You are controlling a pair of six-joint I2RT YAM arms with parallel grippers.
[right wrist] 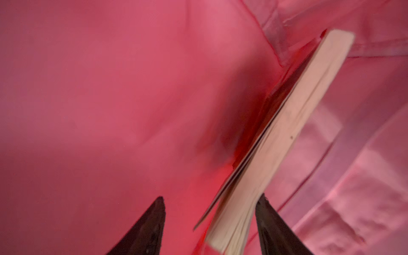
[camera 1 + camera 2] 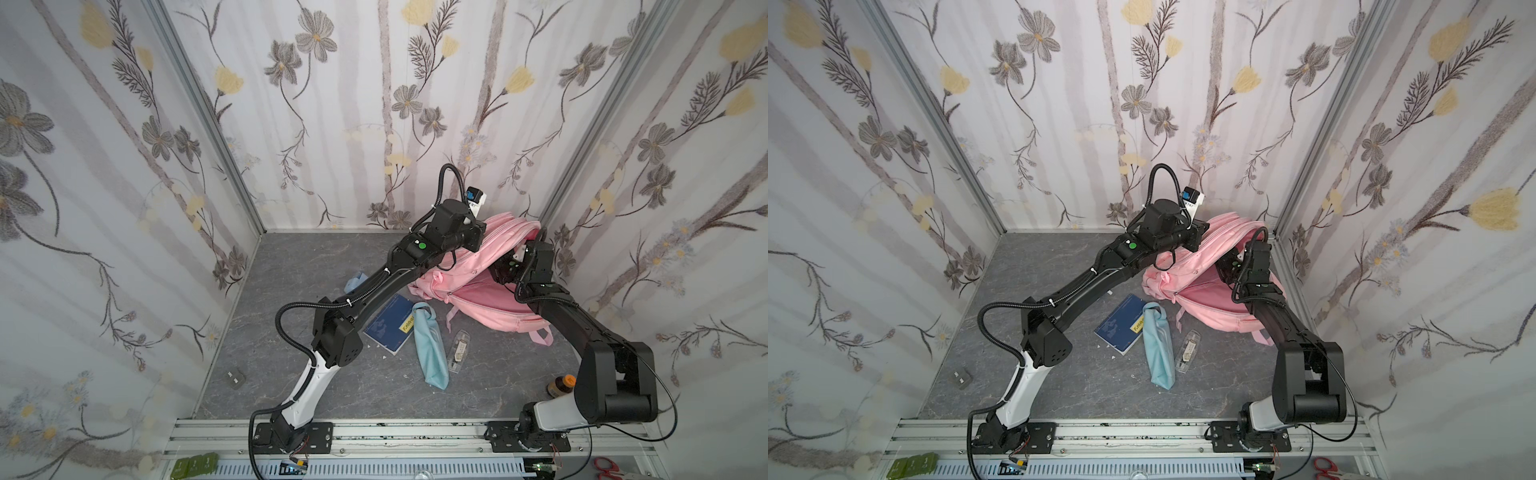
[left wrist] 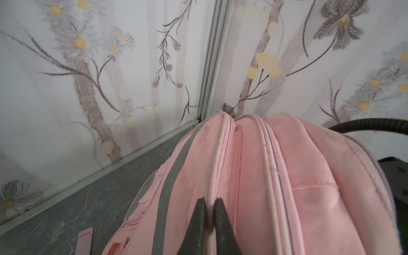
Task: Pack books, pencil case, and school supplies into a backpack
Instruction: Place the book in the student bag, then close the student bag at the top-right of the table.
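The pink backpack (image 2: 490, 291) (image 2: 1208, 291) stands at the back right with its mouth held up. My left gripper (image 3: 209, 199) is shut on a ridge of pink piping on the backpack (image 3: 287, 176). My right gripper (image 1: 211, 196) is inside the pink lining and open. A book (image 1: 298, 114) stands on edge between its fingers, pale pages toward me, leaning by one finger and clear of the other. On the table lie the navy book (image 2: 388, 326) (image 2: 1121, 322), the light-blue pencil case (image 2: 430, 349) (image 2: 1158, 349) and the clear case (image 2: 458, 349) (image 2: 1187, 349). A pale-blue item (image 2: 355, 282) peeks from behind my left arm.
A brown bottle with an orange cap (image 2: 561, 385) stands by the right arm's base. A small grey piece (image 2: 235, 378) (image 2: 962, 378) lies near the left wall. Flowered walls close in three sides. The backpack sits tight in the back right corner.
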